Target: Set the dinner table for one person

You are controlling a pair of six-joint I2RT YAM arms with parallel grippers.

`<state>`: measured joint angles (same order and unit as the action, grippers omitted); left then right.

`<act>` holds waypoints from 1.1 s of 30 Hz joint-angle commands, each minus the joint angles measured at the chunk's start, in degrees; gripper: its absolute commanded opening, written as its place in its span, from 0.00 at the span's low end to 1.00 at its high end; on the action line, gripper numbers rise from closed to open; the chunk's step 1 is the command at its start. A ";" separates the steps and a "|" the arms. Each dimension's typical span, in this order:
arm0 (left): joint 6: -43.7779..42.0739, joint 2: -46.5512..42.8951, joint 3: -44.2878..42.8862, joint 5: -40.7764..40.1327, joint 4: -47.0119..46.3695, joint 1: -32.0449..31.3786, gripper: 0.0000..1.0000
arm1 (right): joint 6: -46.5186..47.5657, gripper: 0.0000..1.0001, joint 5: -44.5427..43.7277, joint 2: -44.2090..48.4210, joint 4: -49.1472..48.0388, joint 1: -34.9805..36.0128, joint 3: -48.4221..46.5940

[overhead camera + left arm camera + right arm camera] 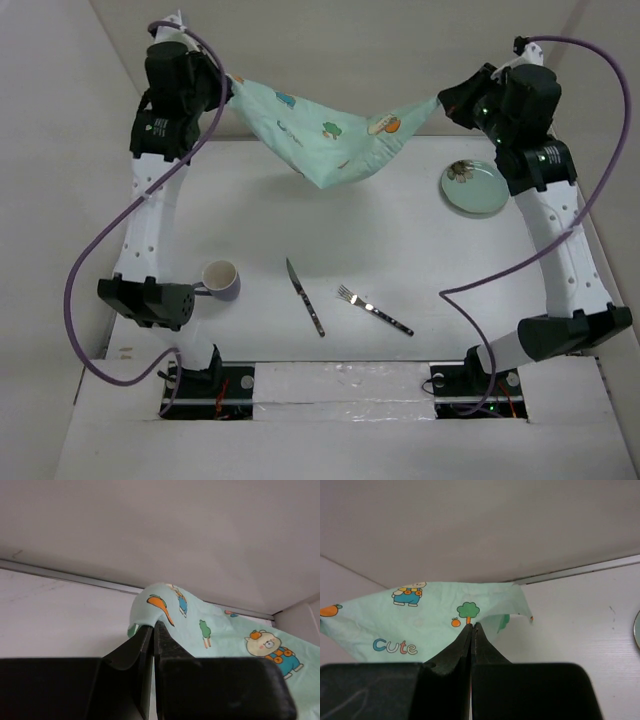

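Tabletop (400, 250) beneath both arms is barely set: left hand (153, 625) and right hand (471, 626) each pinch a placemat (320, 140) corner, holding it aloft over the far side; plate (474, 187), mug (222, 280), knife (305, 297), fork (375, 310) await arranging.

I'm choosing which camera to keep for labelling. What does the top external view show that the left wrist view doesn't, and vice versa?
Only the top external view: the plate, mug, knife and fork on the table, and the right fingers pinching the placemat at its other end, so the cloth sags between both arms.
Only the left wrist view: the left fingers pressed shut on the placemat's edge, and a bear print on the cloth.
Both: the mint-green placemat and the white table.
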<state>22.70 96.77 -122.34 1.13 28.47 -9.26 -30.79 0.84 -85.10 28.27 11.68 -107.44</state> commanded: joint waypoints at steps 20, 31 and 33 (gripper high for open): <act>-4.24 33.65 -11.51 6.26 7.65 5.92 0.16 | -1.38 0.00 -3.21 -8.41 -9.55 -3.33 28.58; -5.21 6.88 27.13 -8.60 -4.29 3.28 0.14 | -1.56 0.00 -6.65 -8.33 -7.53 -3.24 33.88; -5.73 2.05 29.97 -8.08 -5.26 3.28 0.14 | -1.47 0.00 -5.60 -8.33 -7.35 -3.25 32.48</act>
<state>17.43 109.60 -94.43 -3.42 30.20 -6.63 -31.97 -4.71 -96.14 23.55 8.60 -73.65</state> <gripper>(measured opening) 0.147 0.009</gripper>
